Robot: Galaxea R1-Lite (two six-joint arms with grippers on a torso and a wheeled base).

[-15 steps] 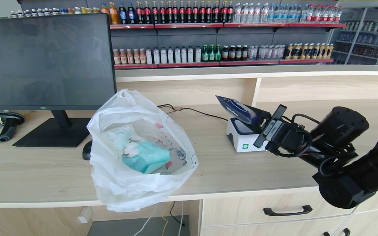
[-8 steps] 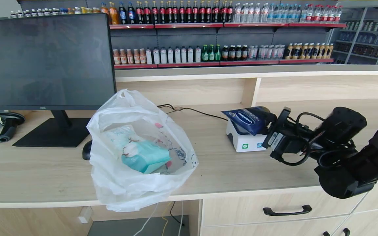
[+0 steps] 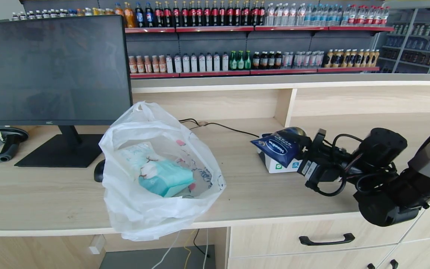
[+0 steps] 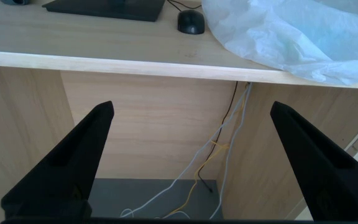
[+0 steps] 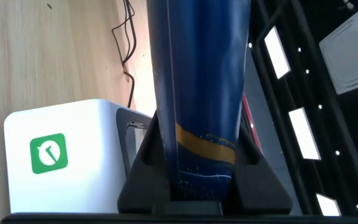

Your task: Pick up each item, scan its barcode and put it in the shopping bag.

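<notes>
My right gripper (image 3: 300,141) is shut on a dark blue packet (image 3: 279,146), holding it just above and in front of the white scanner box (image 3: 279,164) on the counter's right half. In the right wrist view the blue packet (image 5: 199,87) runs up between the two fingers, with the scanner box (image 5: 67,155) beside it. The white shopping bag (image 3: 155,175) lies open at the counter's middle with a teal pack (image 3: 164,178) inside. My left gripper (image 4: 191,155) hangs open below the counter's front edge, near the bag's (image 4: 291,34) overhang.
A monitor (image 3: 52,71) on its stand fills the counter's left, with a black mouse (image 3: 98,171) by the bag and a hand scanner (image 3: 8,144) at the far left. Cables (image 3: 218,127) trail behind the bag. Drawers (image 3: 327,239) sit below the counter.
My right gripper has turned the blue packet from tilted upward to lying flatter and lowered it in front of the scanner box. The bag and left arm have not moved.
</notes>
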